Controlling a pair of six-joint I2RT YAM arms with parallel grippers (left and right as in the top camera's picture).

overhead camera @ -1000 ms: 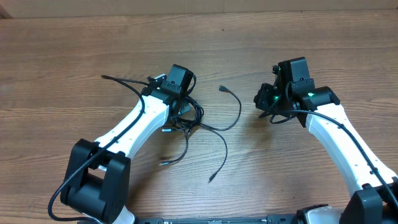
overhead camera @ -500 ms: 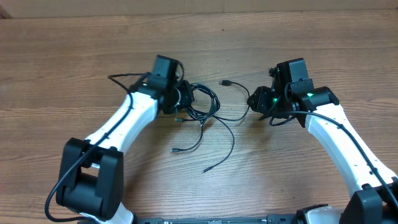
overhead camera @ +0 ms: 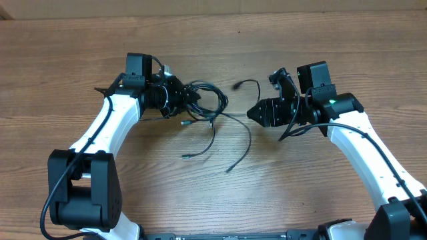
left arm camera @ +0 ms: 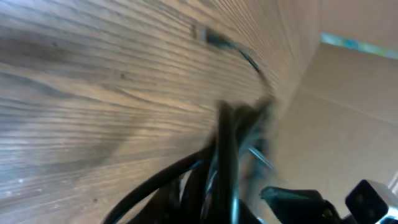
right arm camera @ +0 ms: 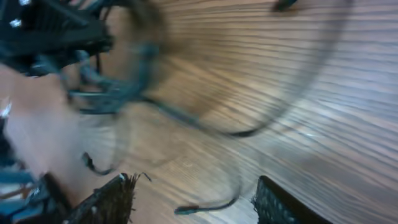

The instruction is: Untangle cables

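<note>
Bench (overhead camera: 213, 200): brown wood-grain surface, grain running left to right in the overhead view, some darker streaks. Far edge meets a plain tan cardboard panel (overhead camera: 373, 5). Left wrist view, blurred: teal strip (left arm camera: 354, 42) along the panel's upper edge.

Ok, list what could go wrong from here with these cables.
1. The left gripper sits at the coiled cables. Pulling there may drag every strand along and tighten the tangle.
2. The right gripper is open and empty near a loose plug end. Closing on so thin a cord could miss it.
3. Both wrist views are blurred, so aim is likely poor.
</note>
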